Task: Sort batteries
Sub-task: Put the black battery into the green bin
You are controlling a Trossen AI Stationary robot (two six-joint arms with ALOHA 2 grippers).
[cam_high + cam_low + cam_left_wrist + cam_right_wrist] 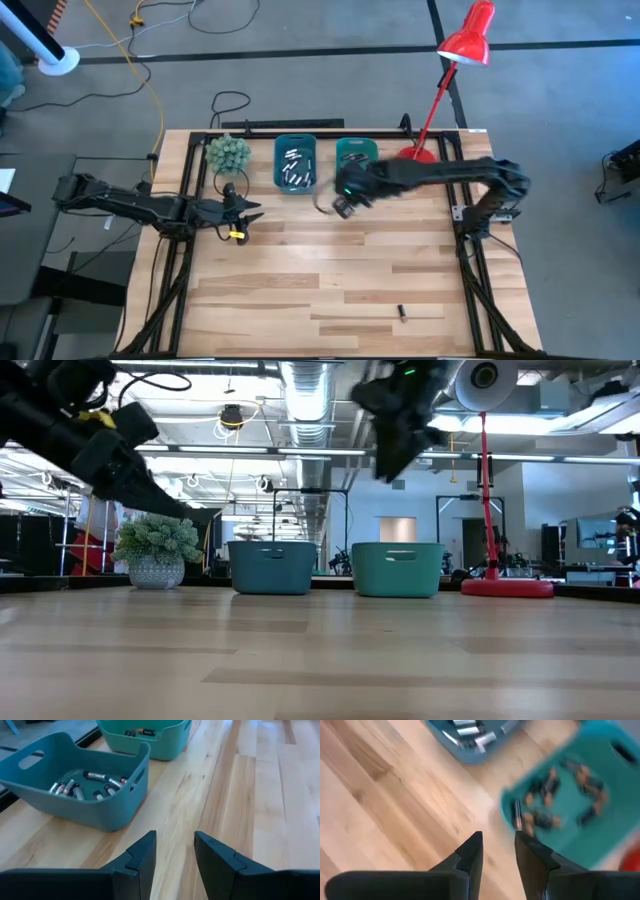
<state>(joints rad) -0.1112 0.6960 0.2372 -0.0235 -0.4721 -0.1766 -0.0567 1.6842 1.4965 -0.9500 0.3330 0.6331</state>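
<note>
Teal bins point(295, 165) hold most batteries point(82, 787) — one point(402, 314) left on the tabletop point(330, 270); both grippers, left point(250, 212) and right point(343, 207), are part open, empty.

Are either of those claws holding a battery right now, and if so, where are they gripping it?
No. Both the left gripper and the right gripper have their jaws apart with nothing between them.
</note>
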